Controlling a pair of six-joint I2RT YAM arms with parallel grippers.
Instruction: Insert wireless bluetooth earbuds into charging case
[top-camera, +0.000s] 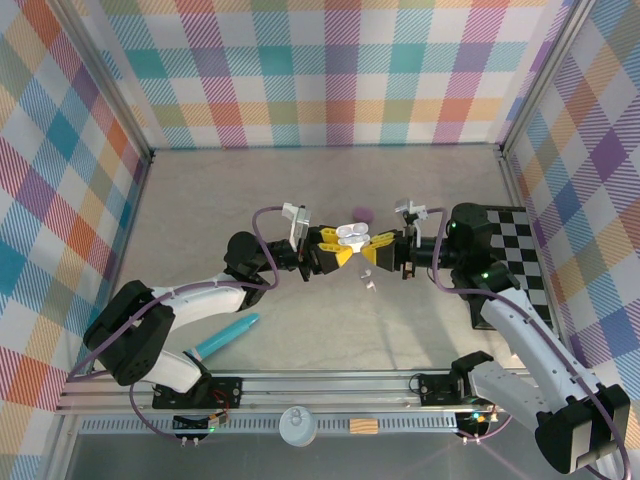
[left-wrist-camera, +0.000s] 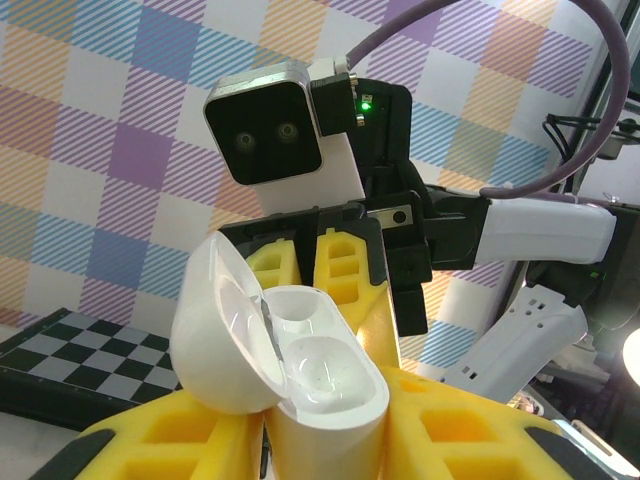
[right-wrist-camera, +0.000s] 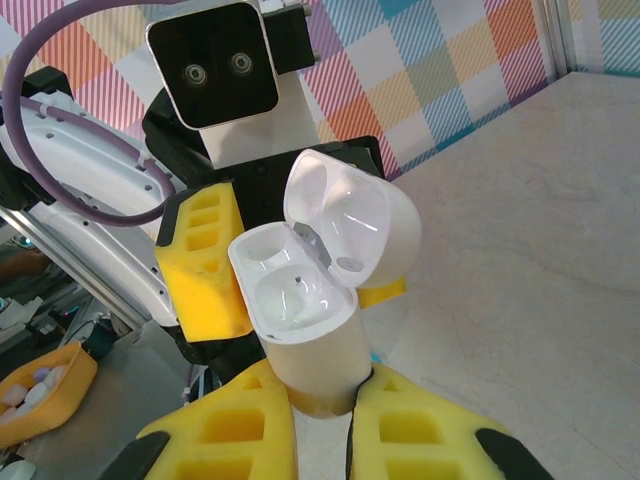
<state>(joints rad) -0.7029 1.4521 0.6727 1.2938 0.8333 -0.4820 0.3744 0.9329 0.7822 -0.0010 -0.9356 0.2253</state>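
The white charging case (top-camera: 350, 236) hangs above the table's middle with its lid flipped open. My two grippers meet on it from either side. Across its body, the yellow fingers of my left gripper (top-camera: 343, 247) press on both sides (left-wrist-camera: 320, 425). My right gripper (top-camera: 368, 248) is shut on the base of the case (right-wrist-camera: 325, 400). Both sockets of the case (right-wrist-camera: 295, 285) are bare. Two tiny white earbuds (top-camera: 368, 282) lie on the table just below and in front of the grippers.
A small purple piece (top-camera: 362, 213) lies behind the grippers. A long turquoise stick (top-camera: 225, 340) rests near the front left. A black-and-white checkered mat (top-camera: 520, 250) covers the right side. Plaid walls close in three sides.
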